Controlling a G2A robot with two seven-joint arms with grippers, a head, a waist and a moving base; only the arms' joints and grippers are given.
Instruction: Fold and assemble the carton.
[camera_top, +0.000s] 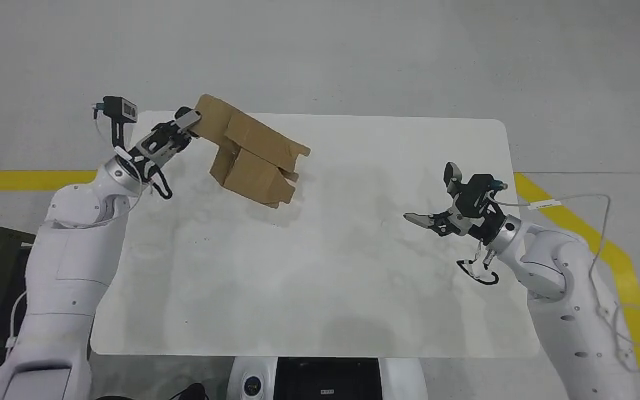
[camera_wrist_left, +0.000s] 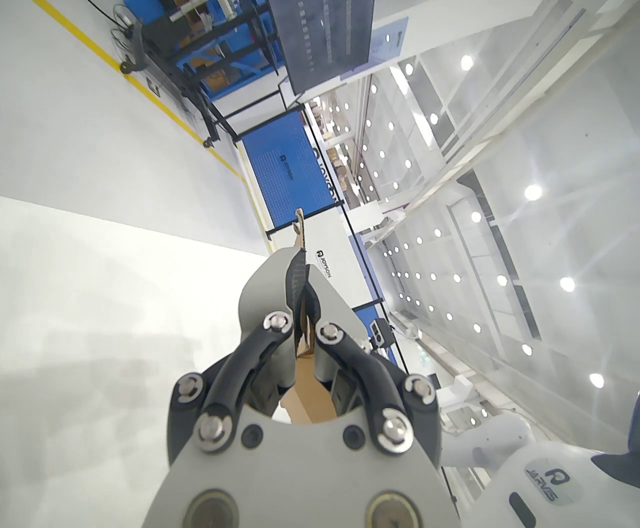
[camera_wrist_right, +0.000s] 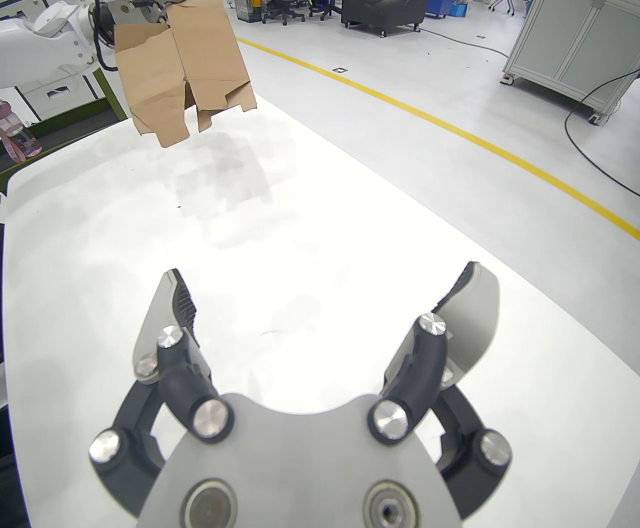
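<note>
A flat brown carton (camera_top: 252, 152) hangs in the air over the table's far left part, its flaps dangling. My left gripper (camera_top: 192, 124) is shut on the carton's far left edge. In the left wrist view the cardboard edge (camera_wrist_left: 300, 235) pokes out between the closed fingertips of the left gripper (camera_wrist_left: 301, 270). My right gripper (camera_top: 432, 200) stands open above the table's right side, with nothing between its fingers. The right wrist view shows the open right gripper (camera_wrist_right: 325, 295) facing the hanging carton (camera_wrist_right: 182, 70) across the table.
The white table (camera_top: 330, 290) carries nothing else. A yellow floor line (camera_top: 30, 180) runs past both ends of the table. A grey cabinet on wheels (camera_wrist_right: 575, 45) and cables stand on the floor beyond the table.
</note>
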